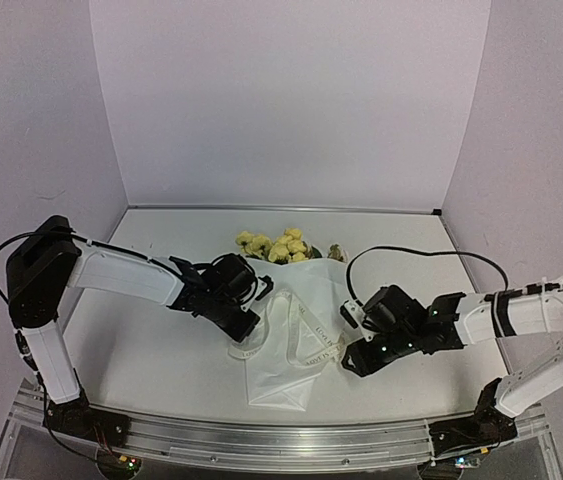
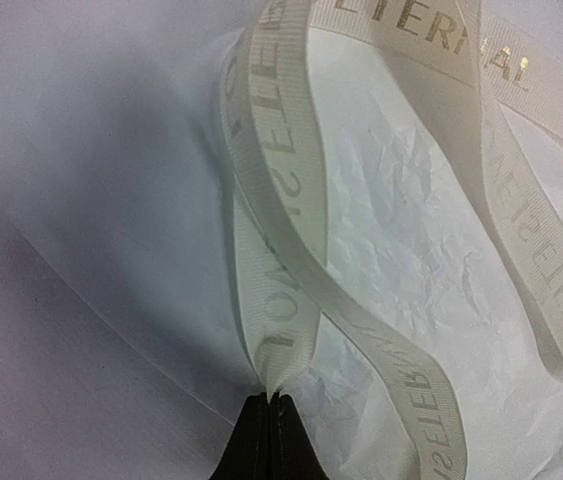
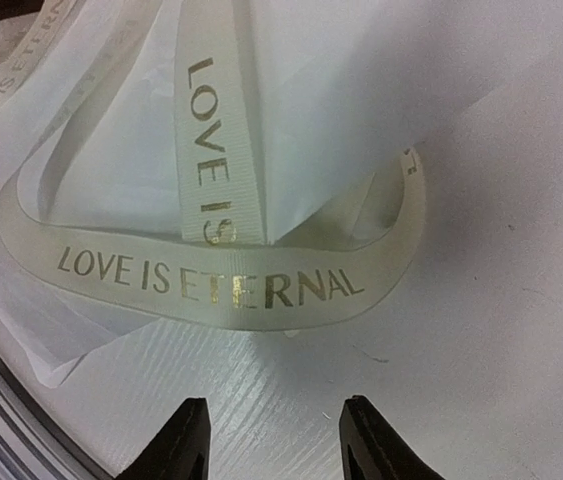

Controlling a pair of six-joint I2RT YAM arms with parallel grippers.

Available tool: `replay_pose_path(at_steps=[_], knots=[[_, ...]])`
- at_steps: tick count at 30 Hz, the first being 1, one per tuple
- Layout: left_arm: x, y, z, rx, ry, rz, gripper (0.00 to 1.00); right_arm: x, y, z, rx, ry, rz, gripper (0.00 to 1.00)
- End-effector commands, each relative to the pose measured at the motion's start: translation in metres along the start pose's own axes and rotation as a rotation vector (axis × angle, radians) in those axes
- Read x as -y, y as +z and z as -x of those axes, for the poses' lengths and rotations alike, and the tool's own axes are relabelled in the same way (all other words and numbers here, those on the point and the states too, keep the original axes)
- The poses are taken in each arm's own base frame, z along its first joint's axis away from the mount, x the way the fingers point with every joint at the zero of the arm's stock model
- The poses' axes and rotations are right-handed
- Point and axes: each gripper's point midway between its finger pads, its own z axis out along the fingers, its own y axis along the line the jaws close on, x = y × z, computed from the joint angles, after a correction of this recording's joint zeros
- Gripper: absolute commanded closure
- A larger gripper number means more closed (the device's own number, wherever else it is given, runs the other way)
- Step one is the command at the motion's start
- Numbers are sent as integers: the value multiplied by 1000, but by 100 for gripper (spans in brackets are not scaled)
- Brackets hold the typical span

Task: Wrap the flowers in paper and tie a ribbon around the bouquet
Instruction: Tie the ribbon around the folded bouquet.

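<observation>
White table (image 1: 151, 350) under paper (image 1: 276, 380); lilac walls (image 1: 291, 100); aluminium rail (image 1: 261, 440).

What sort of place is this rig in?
Likely a lab test cell: plain pale backdrop walls box in a white tabletop, and two white robot arms bolt to an aluminium rail.

The ribbon (image 2: 273, 150) is cream woven cloth with a fine ribbed weave and shiny gold lettering. The paper (image 2: 411, 240) is thin, matt white tissue, crinkled and slightly see-through near its edge. The worktop (image 3: 491, 330) is white and matt with a faint lined grain, the fingers (image 3: 183, 445) of the right end effector (image 3: 273, 435) look like dull black plastic, and the rail (image 1: 281, 440) along the worktop's near edge is brushed silvery metal.
</observation>
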Motion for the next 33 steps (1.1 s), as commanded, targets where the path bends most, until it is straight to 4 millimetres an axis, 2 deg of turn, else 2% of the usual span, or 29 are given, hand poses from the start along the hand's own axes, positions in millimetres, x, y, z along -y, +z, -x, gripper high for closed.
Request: replay_pose_path(at_steps=[1,5,10,14,18,21,25,28,30,33], knots=[[-3,-20,26,90,-10,7,100,-15,8,21,115,-129,35,53],[-4,-22,27,95,-16,5,100,-16,19,26,137,-173,9,50],[-8,-24,28,99,-26,4,100,-9,31,28,125,-191,-60,49],[-10,-27,27,103,-31,5,100,2,34,32,138,-179,-132,49],[-12,-29,26,107,-37,7,100,0,34,39,150,-175,-138,51],[-14,-31,26,111,-41,8,100,-3,34,42,141,-164,-125,61],[-17,-34,27,120,-51,17,100,-5,33,35,89,-144,-116,83],[-25,-37,26,128,-67,45,100,-4,27,29,53,-137,-122,95],[-33,-39,26,135,-89,81,100,-2,23,25,30,-138,-129,100],[-48,-44,25,150,-129,144,100,-2,17,19,-5,-146,-123,100]])
